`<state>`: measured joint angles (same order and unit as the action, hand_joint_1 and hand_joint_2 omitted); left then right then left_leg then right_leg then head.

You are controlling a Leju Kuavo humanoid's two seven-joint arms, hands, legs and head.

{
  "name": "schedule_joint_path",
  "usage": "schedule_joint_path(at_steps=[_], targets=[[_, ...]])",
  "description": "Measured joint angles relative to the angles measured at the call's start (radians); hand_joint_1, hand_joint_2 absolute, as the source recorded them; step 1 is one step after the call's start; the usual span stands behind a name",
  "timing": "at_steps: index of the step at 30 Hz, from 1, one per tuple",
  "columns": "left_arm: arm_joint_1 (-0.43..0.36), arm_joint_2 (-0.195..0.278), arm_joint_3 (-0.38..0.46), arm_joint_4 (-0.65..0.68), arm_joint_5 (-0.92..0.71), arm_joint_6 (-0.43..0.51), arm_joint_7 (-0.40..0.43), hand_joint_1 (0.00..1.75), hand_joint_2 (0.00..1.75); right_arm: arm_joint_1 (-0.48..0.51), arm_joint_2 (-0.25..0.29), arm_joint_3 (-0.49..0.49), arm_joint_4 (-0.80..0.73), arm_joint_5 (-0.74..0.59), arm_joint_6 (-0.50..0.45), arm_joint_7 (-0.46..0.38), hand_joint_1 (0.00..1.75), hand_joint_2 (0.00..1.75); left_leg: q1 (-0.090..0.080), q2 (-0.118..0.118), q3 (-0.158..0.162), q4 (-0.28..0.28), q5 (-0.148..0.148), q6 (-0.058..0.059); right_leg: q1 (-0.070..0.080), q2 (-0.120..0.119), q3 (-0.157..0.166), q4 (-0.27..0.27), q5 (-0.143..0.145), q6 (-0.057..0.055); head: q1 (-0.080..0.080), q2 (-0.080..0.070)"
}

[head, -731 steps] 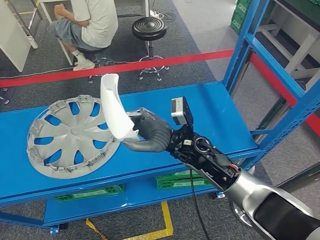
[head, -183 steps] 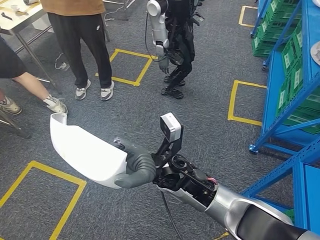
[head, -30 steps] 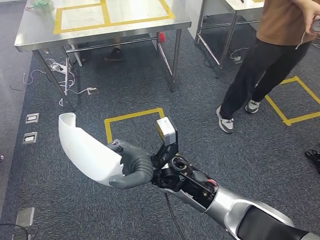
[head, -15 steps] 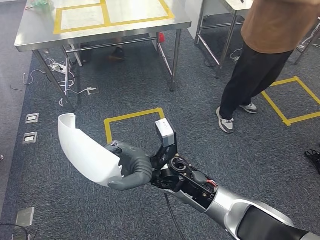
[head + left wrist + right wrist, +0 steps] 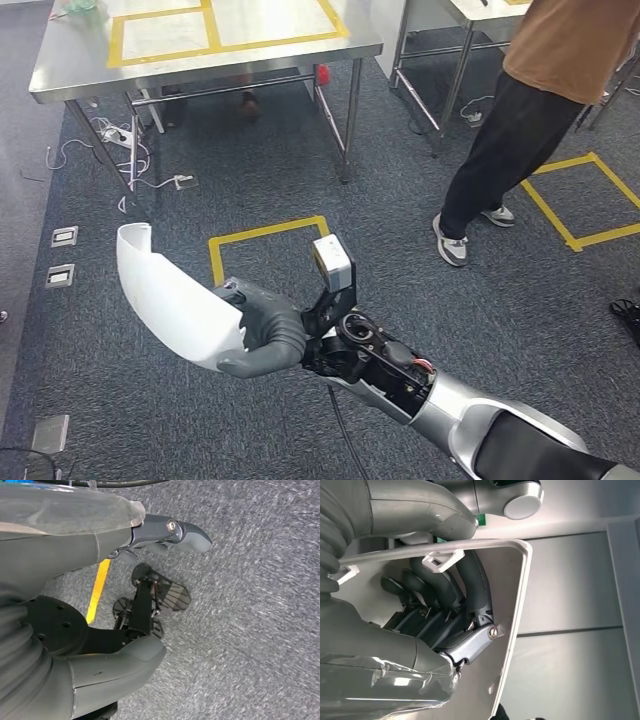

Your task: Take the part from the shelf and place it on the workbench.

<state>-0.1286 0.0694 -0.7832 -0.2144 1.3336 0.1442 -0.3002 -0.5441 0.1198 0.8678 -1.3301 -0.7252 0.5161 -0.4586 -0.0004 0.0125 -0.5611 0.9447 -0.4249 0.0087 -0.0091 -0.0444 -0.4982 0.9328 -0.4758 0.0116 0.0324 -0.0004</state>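
Observation:
The part (image 5: 170, 300) is a long curved white plastic shell, held out level above the grey carpet. My right hand (image 5: 264, 330) grips it at its near end, fingers wrapped around the edge. In the right wrist view the dark fingers (image 5: 444, 605) curl inside the white part (image 5: 512, 590). The workbench (image 5: 211, 45), a steel table marked with yellow tape, stands ahead at the far side, well beyond the part. My left hand (image 5: 60, 625) hangs over the carpet, thumb and fingers apart, with nothing in it.
A person (image 5: 528, 110) in a brown top and black trousers stands at the right, close to a second steel table (image 5: 483, 12). Cables (image 5: 143, 160) lie under the workbench. A yellow floor square (image 5: 268, 235) and floor sockets (image 5: 64, 237) mark the carpet.
The person at the right has shifted their upper body rightward. My right hand and the white part have stayed nearly still.

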Motion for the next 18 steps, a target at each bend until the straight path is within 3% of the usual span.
schedule_joint_path(at_steps=[18], targets=[[-0.001,0.000,0.000,0.000,-0.002,-0.006,0.030,0.00,1.75,-0.005,0.000,-0.001,0.000,-0.001,0.004,-0.001,1.66,1.75,0.000,0.000,0.000,0.000,0.000,0.000,0.000,0.000,0.000,0.000,0.000,0.000,0.000,0.000]])
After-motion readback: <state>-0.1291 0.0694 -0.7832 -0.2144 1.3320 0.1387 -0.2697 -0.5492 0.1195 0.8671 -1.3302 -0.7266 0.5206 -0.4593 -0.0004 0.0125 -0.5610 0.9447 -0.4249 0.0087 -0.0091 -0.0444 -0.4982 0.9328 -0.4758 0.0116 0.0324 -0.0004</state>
